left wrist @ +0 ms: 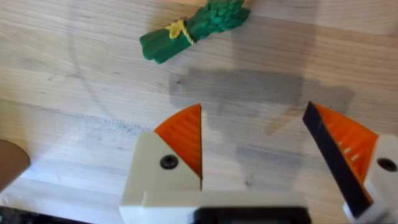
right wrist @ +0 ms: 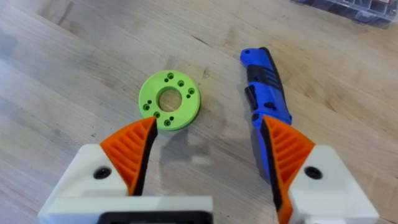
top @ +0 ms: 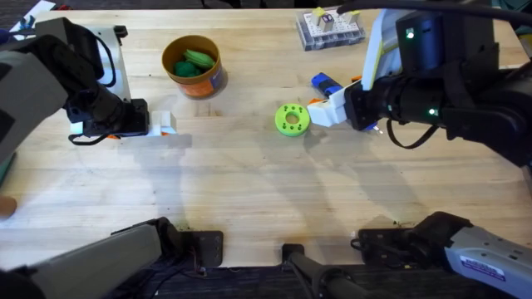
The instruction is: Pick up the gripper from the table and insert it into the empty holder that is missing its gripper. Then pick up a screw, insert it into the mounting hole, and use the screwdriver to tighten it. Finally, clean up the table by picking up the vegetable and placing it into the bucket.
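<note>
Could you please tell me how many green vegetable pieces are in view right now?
2: one lies in the bucket, a rounded green vegetable; an asparagus bundle lies on the table. More may be hidden deeper in the bucket.

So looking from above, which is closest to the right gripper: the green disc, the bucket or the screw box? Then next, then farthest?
From the right gripper:
1. Green disc, right beside its fingertips.
2. Screw box, at the table's far edge.
3. Bucket, far off toward the left arm's side.
</note>
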